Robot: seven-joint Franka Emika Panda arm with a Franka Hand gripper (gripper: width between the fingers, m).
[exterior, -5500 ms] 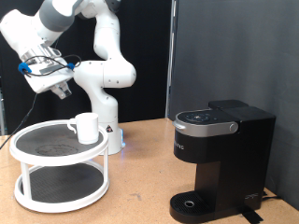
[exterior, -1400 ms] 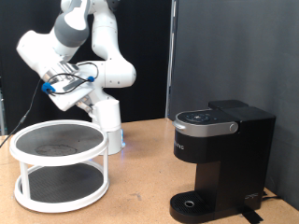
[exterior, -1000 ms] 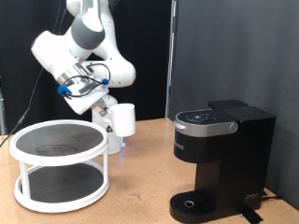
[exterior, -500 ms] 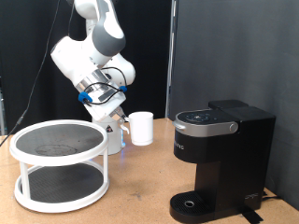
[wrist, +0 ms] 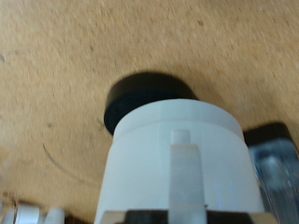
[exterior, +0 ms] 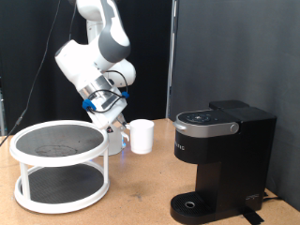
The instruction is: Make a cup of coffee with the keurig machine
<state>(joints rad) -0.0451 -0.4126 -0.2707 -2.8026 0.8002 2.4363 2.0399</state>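
The end effector is carrying the cup in the air, above the counter, between the round two-level stand and the keurig machine. In the exterior view the cup is hanging upright at about the 3 o'clock side of the arm's hand, and its handle seems to be turned toward the hand, although the fingers themselves are too small there to make out. In the wrist view the cup is filling the lower middle of the picture and its handle is running straight into the fingers, so I am judging that the end effector is clamped on the cup by the handle.

From the cup, the machine is lying at about 3 o'clock in the exterior view, and its drip base at about 5 o'clock, well lower. The dark round shape behind the cup in the wrist view is probably part of the machine; I cannot tell for sure.
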